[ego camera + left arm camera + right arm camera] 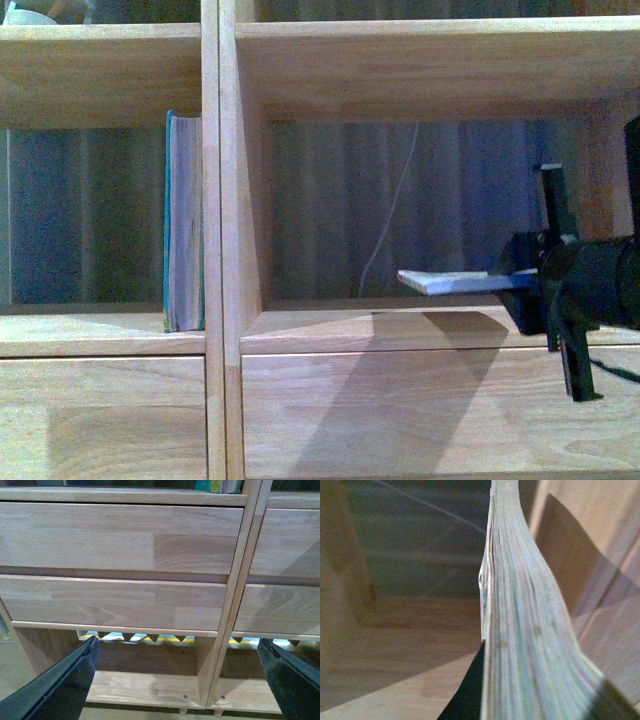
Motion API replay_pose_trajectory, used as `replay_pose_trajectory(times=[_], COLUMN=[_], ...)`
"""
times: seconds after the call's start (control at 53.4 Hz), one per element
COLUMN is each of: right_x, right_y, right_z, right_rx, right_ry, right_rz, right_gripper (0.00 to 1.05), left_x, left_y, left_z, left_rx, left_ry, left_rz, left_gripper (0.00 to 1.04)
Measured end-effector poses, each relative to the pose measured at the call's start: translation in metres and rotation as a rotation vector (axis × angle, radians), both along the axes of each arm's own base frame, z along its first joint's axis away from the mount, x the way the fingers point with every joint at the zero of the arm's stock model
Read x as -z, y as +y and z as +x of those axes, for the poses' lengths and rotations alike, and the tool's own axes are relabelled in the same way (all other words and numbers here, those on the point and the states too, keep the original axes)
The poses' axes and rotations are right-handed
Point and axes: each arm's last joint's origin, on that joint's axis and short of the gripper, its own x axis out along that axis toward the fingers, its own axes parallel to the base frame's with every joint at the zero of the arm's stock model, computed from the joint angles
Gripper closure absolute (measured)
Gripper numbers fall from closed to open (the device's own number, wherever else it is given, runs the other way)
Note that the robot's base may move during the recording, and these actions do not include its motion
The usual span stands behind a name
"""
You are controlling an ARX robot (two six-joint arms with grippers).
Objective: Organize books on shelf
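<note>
The light-wood shelf fills the front view. The teal book stands upright in the left cubby against the divider. My right gripper comes in from the right and is shut on the thin white paperback, holding it flat and level just above the floor of the right cubby. In the right wrist view the paperback's page edges run away between my dark fingers. My left gripper is open and empty, low before the shelf's drawer fronts.
A thin white cord hangs behind the right cubby. Drawer fronts lie below the cubbies. In the left wrist view the bottom shelf board and peg legs show, with a vertical divider.
</note>
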Motion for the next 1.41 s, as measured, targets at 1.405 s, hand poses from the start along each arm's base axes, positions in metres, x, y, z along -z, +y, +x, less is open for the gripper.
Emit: replay_pose_trajectory(times=[1.405], right_x=[-0.081], right_y=[0.060], right_z=[-0.107], right_rx=[-0.566], right_ry=[-0.708], right_rz=[-0.235], right_gripper=[0.97], left_x=[-0.238], left_y=[-0.086], left_z=[0.132], left_rx=[0.888], left_ry=[-0.070], left_rz=[-0.935], left_gripper=[0.07])
